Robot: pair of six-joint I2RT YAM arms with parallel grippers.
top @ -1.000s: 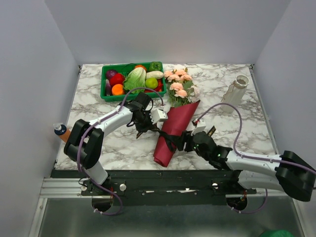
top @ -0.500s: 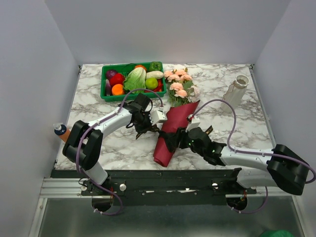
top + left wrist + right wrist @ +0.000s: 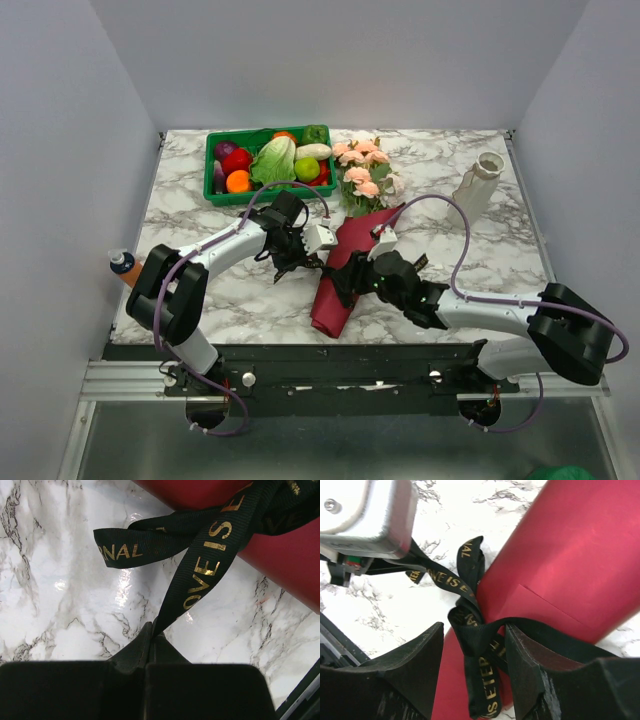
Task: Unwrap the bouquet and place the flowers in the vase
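Lying across the middle of the marble tabletop (image 3: 190, 215) is the bouquet (image 3: 352, 250), its pointed end aimed at the near edge and its flowers (image 3: 361, 170) fanned out toward the far edge, right beside the green tray (image 3: 211, 171) of vegetables. The dark red paper cone (image 3: 565, 550) is wrapped shut, and the black ribbon (image 3: 469, 626) with gold lettering is knotted around its narrow part. Now the left gripper (image 3: 151, 631): its jaws are pressed tight together on the tip of one ribbon tail, which runs taut from the pinch up to the cone, while a second loop of ribbon lies loose on the marble beside it. Over on the other side, the right gripper (image 3: 476, 630) sits parted about halfway, its black fingers (image 3: 412, 672) straddling the knot, one on each side, with nothing clamped between them. Further out, the off-white vase (image 3: 477, 189) waits near the far right corner, well apart from the bouquet, and an orange bottle (image 3: 125, 268) sits off the left edge.
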